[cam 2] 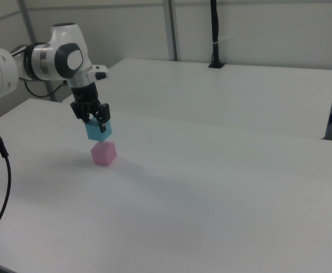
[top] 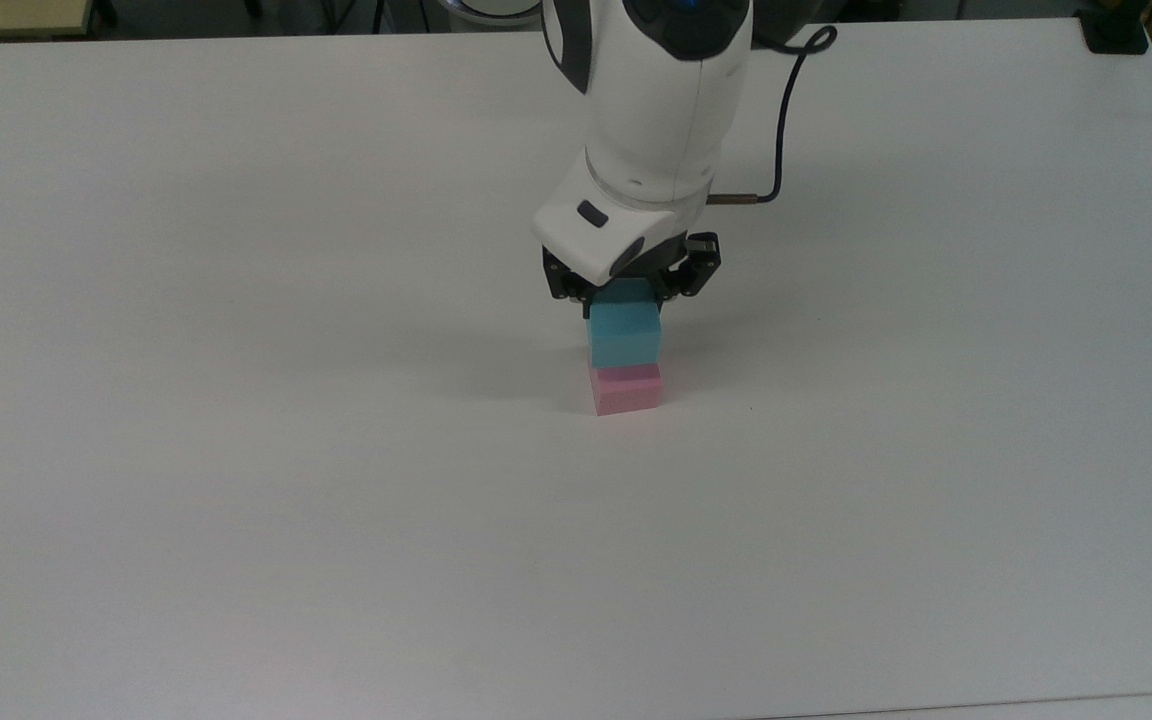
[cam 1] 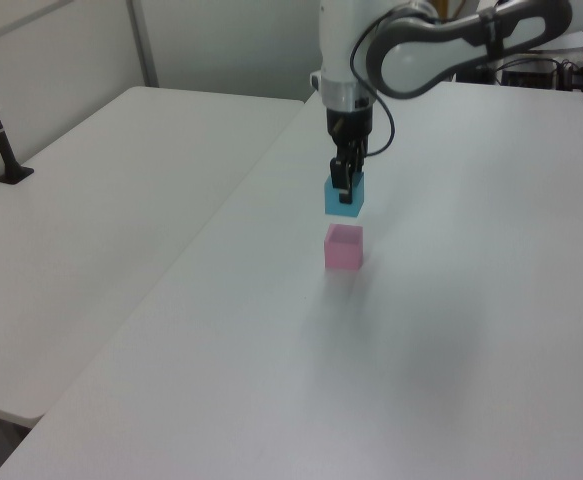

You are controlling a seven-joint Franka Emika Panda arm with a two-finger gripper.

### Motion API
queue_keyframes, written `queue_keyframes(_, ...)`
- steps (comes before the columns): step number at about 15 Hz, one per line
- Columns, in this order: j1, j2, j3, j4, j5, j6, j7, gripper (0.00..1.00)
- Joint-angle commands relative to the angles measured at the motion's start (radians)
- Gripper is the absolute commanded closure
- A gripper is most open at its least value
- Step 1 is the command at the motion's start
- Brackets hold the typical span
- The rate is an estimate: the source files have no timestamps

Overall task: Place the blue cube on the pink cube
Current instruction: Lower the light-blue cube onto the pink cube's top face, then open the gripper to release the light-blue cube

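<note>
I'm seeing the gripper (cam 1: pixel 343 185) clamping the blue cube (cam 1: pixel 343 198) by its upper part, fingers closed on it, pointing straight down. It's hanging just above the pink cube (cam 1: pixel 343 246) w/ a small gap in the left view. Pink cube's sitting on the white table (top: pixel 236 450), approx. mid-table. Arm's reaching in from the top view's far edge.

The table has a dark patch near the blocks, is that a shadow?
Yes: in the top view a soft grey shadow lies on the table to the top view's left of the pink cube; in the left view a faint one lies below it; the blue cube hangs in the hand.
</note>
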Motion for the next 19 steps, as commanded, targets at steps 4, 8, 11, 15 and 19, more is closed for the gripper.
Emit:
queue_keyframes(4,0.021,0.010,-0.009,-0.033,-0.023,0.046,-0.028,0.72)
queue_keyframes(8,0.021,0.014,-0.009,-0.045,-0.032,0.077,-0.048,0.68)
queue_keyframes(11,0.021,0.014,-0.009,-0.067,-0.035,0.103,-0.047,0.54)
queue_keyframes(15,0.024,0.014,-0.009,-0.079,-0.043,0.108,-0.045,0.42)
queue_keyframes(19,0.024,0.014,-0.009,-0.096,-0.054,0.108,-0.045,0.00)
